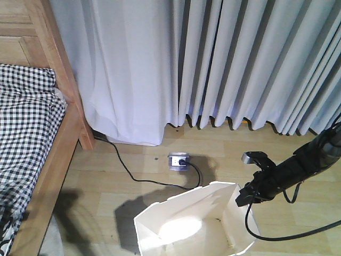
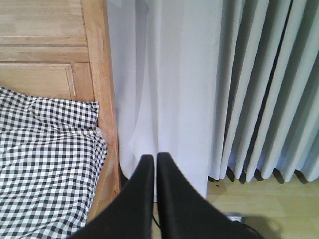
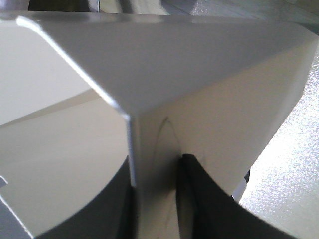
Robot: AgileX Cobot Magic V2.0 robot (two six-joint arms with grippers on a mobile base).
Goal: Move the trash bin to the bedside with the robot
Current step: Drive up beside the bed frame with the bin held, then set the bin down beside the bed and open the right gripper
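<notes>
At far left: light wooden bed frame (image 1: 66,101) with a corner post, carrying black-and-white checked bedding (image 1: 26,112). This is the destination.

Left gripper (image 2: 155,167), shown only in the left wrist view: black fingers pressed together with nothing between them, pointing toward the bed frame and the pale grey pleated curtain (image 1: 240,64). It takes no part in the carry.

Left of centre, on the pale wood-plank floor (image 1: 298,160): thin black power cable (image 1: 125,169), running from near the bed post to a silver floor socket (image 1: 178,160).
- Hazard: both lie behind the bin, toward the curtain. A bin dragged low could catch the cable or knock the plug.

Bottom centre: white faceted plastic trash bin (image 1: 186,213), cream inside, partly cut off by the picture's lower edge and well apart from the bed frame. Task judged unfinished.

Right of centre: right gripper (image 1: 246,197) on a thin black arm, clamped on the bin's right-hand wall at the rim. The right wrist view shows one finger on each side of the wall.
- Hazard: the pinch holds one edge of a thin wall, so the bin may pivot, flex or slip free during travel.
- Hazard: the trailing black arm cable (image 1: 282,234) hangs just beside the bin and could snag.
- Hazard: a swinging bin could strike the bed post on arrival.
</notes>
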